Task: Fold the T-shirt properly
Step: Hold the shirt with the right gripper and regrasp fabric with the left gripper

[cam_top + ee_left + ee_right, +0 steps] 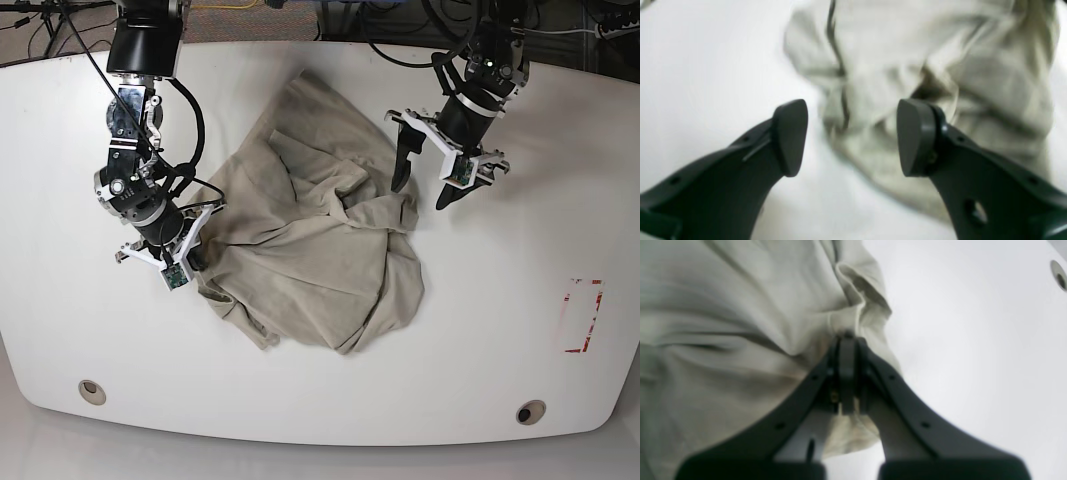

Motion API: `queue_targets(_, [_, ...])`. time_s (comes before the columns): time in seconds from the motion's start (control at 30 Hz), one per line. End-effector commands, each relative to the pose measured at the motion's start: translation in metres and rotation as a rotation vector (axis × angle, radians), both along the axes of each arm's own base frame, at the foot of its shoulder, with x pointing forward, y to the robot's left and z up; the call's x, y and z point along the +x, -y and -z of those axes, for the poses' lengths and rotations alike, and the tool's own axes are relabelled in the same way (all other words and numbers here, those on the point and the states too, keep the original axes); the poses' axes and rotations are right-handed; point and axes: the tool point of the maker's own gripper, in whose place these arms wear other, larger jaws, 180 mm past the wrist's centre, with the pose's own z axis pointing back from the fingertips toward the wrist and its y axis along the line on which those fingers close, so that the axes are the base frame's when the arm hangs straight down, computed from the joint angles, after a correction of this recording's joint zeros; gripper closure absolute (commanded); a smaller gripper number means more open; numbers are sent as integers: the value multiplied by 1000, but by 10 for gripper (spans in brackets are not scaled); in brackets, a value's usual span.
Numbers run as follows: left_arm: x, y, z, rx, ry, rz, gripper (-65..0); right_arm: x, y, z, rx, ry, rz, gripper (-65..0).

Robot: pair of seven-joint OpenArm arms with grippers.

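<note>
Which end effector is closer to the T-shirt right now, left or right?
Right. The right end effector is shut on the T-shirt at its edge. The left end effector hangs open just above its far side, holding nothing.

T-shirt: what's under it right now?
Under the T-shirt only the white table shows, visible all around its edges. The crumpled, overlapping cloth covers the table beneath it, so anything hidden there can't be seen.

T-shirt (pixel 907 66) blurred, cut off
</note>
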Motion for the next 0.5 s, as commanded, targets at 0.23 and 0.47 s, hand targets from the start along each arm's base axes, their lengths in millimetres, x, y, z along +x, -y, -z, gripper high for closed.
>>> queue_targets(0.23, [22, 23, -27, -57, 64, 50, -395, 11, 9, -16, -22, 51, -3, -8])
queue_targets(0.47, [20, 24, -22, -18, 43, 116, -467, 12, 25, -25, -29, 76, 27, -135])
